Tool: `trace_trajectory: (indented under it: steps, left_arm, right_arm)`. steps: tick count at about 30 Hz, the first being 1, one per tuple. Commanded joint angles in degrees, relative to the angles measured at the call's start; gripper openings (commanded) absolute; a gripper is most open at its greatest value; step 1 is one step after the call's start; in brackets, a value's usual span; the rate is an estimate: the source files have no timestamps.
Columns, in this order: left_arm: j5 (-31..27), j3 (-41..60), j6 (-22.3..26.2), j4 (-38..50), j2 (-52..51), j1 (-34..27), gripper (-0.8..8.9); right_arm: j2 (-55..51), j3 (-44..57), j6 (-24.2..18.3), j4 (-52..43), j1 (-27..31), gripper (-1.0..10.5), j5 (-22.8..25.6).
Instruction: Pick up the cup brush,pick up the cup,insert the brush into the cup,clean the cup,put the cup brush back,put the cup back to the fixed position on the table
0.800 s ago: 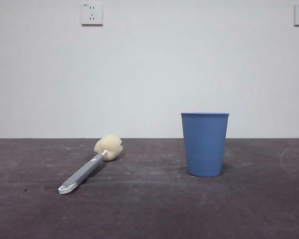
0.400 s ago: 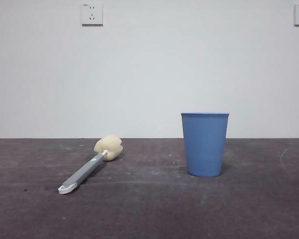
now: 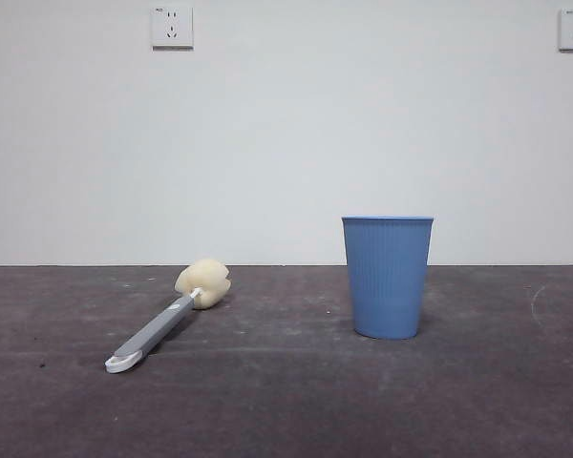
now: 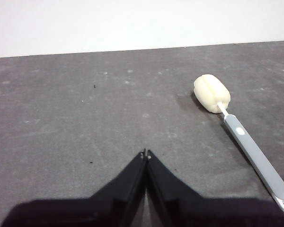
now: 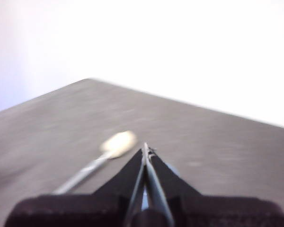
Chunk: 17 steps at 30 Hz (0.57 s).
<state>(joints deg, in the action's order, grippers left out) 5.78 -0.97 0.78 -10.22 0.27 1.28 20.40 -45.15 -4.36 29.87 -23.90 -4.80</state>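
Front view shows no arm, only the things on the counter (image 3: 286,401). Farthest left lies the cup brush (image 3: 162,322), flat on the surface with its white looped tip toward the camera and its cream-yellow sponge head toward the back wall. Well apart from it to the right stands the cup (image 3: 387,277), a blue ribbed tumbler, upright with its mouth up. Two white wall sockets (image 3: 172,27) sit high on the pale wall behind, one above the brush and one at the far right corner.

Left wrist view has the left end effector (image 4: 146,154) hovering above bare counter (image 4: 75,109), its two black jaws pressed together to a point and holding nothing. The cup brush (image 4: 236,137) lies off to one side of that tip, not touching it; the sponge head sits farther out than the jaw tips, while the grey handle runs back alongside the jaws, ending in the white loop.

Right wrist view is blurred. The right end effector (image 5: 146,150) also has its jaws closed together, empty. Beyond and to one side of its tip lies the cup brush (image 5: 102,156), its sponge head close to the jaw tips in the picture. A sliver of blue shows between and beside the jaws, too hidden to say more.
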Motion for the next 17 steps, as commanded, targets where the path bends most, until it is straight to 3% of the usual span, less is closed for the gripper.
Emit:
trace_trajectory:
  steps: [1, 8, 17]
  left_arm:
    - [0.24, 0.81, -0.57, 0.57, -0.09, -0.15, -0.04]
    - [0.26, 0.81, -0.57, 0.57, -0.09, -0.15, -0.04]
    - [0.26, 0.81, -0.57, 0.57, -0.09, -0.15, -0.04]
  right_arm:
    - [-4.44, 9.22, -1.07, -6.88, 2.29, 0.0, 2.36]
    - [-12.92, 29.40, 0.90, -24.02, 7.87, 0.0, 1.88]
    - [-16.59, 39.26, 1.31, -25.70, 13.84, 0.0, 2.16]
